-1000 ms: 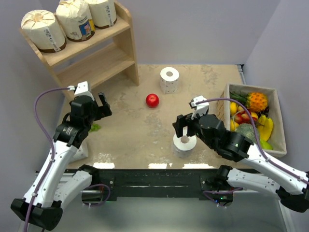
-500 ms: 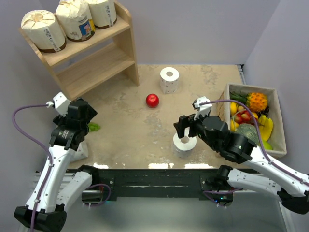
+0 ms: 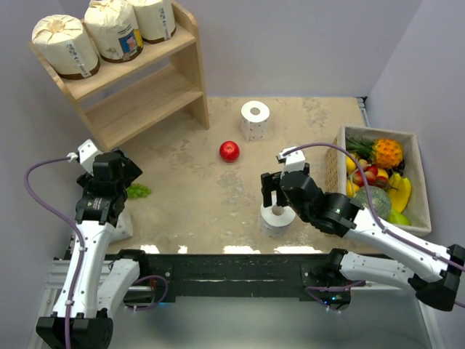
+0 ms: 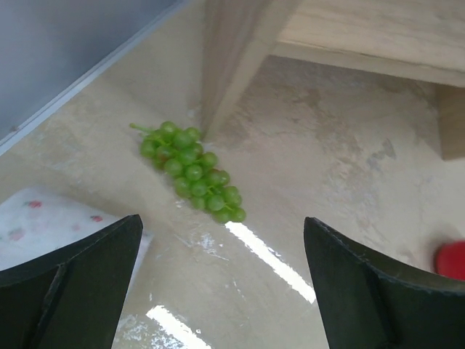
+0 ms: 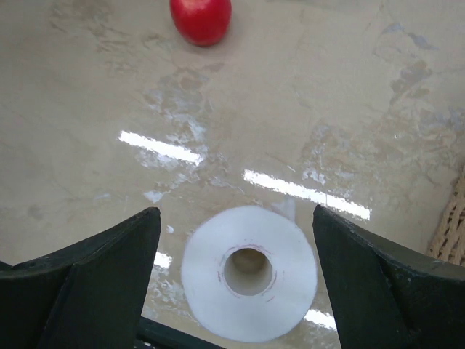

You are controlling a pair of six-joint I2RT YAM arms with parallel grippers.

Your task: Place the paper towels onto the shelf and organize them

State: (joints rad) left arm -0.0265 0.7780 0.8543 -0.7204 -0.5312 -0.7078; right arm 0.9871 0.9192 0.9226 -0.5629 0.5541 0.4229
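- The right claw (image 3: 276, 196) hangs wide open over the near roll (image 5: 248, 273), with one finger on each side of it. It has hold of nothing.
- That roll stands on end, core up, at the near edge of the desk (image 3: 196, 193).
- In the wrist view the roll sits a little toward the right finger. I would centre the claw first, then drop straight down.
- Close on the roll's sides at about mid-height, and gently, since soft paper is likely to dent. Lift well clear before swinging left to the shelf (image 3: 149, 91).
- The apple (image 3: 229, 151) lies roughly on that path, so carry the roll above it.
- The left claw (image 3: 110, 173) is also spread wide and empty. It looks down on the grapes (image 4: 190, 171) at the foot of the shelf.
- A third roll (image 4: 36, 225), white with small specks, lies just beside the left claw's left finger.
- The far roll (image 3: 255, 120) stands upright near the back wall, apart from the apple.
- Three wrapped rolls (image 3: 112, 30) fill the shelf's top tier. No rolls show on the tiers below, so the bare ones probably belong there.
- The desk is glossy mottled beige with strips of glare, so it is probably slick and a nudged roll could slide.
- Plain grey walls (image 3: 305, 43) close in at the back and on both sides.
- A fruit box (image 3: 422, 207) sits at the right edge, near the right arm.
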